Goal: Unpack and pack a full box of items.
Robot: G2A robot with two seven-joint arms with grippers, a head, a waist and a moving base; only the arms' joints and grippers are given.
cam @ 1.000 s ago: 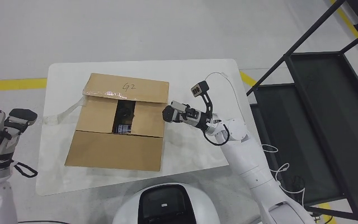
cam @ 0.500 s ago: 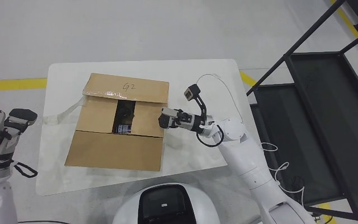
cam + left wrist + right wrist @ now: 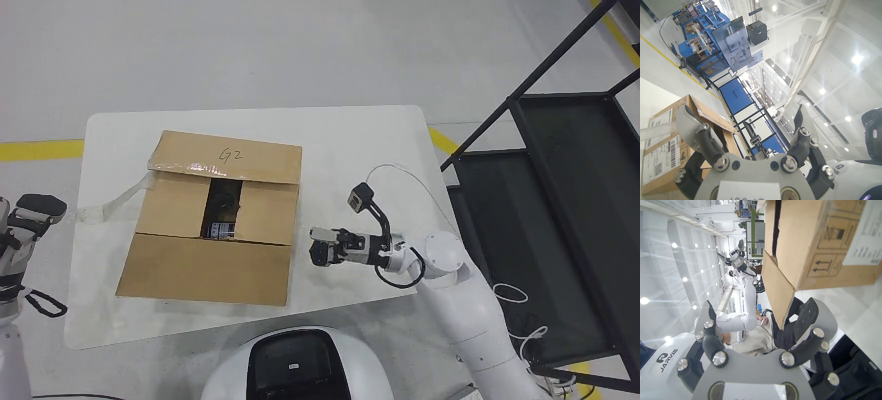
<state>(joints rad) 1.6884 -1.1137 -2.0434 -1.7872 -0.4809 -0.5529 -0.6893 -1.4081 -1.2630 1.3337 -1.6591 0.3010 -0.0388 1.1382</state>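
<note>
On the table [image 3: 350, 150] the box [image 3: 215, 262] lies with its flaps barely parted. Your right gripper [image 3: 318, 248] sits spread just beside the near flap's corner, probably to catch and lift it. Your left gripper [image 3: 35, 210], spread and empty, hangs off the table's edge, out of the way. A dark item [image 3: 222, 212] shows through the gap.

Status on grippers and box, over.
Right gripper open beside box. Left gripper open off table edge. Box flaps ajar, loose tape trailing.
</note>
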